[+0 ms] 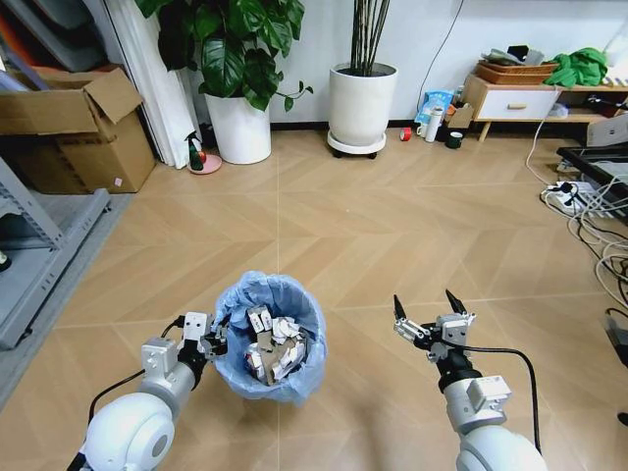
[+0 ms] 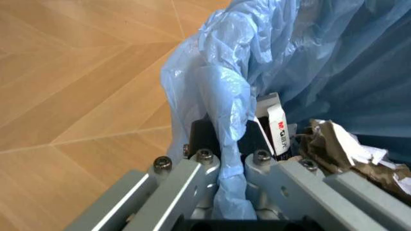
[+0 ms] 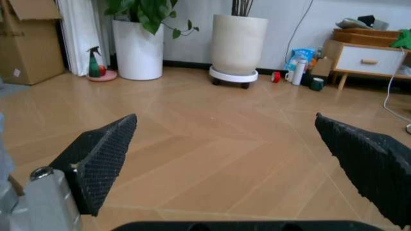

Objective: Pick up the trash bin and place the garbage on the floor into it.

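Observation:
The trash bin (image 1: 270,339), lined with a crinkly light-blue bag, sits low in front of me on the herringbone floor (image 1: 392,226). Garbage (image 1: 273,348), made up of crumpled white paper and small cartons, lies inside it. My left gripper (image 1: 211,340) is shut on the bin's left rim. In the left wrist view the left gripper (image 2: 231,144) clamps the light-blue bag at the rim (image 2: 205,132), with a white carton (image 2: 277,130) just inside. My right gripper (image 1: 429,309) is open with nothing between its fingers, to the right of the bin. The right gripper (image 3: 237,159) shows bare floor between its fingers (image 3: 103,156).
Two large white plant pots (image 1: 240,128) (image 1: 361,103) stand at the far wall. A cardboard box (image 1: 74,128) and a metal shelf (image 1: 39,245) are on the left. A red tape roll (image 1: 405,133), a white thermos (image 1: 433,125), a sideboard (image 1: 520,98) and cables (image 1: 589,211) are on the right.

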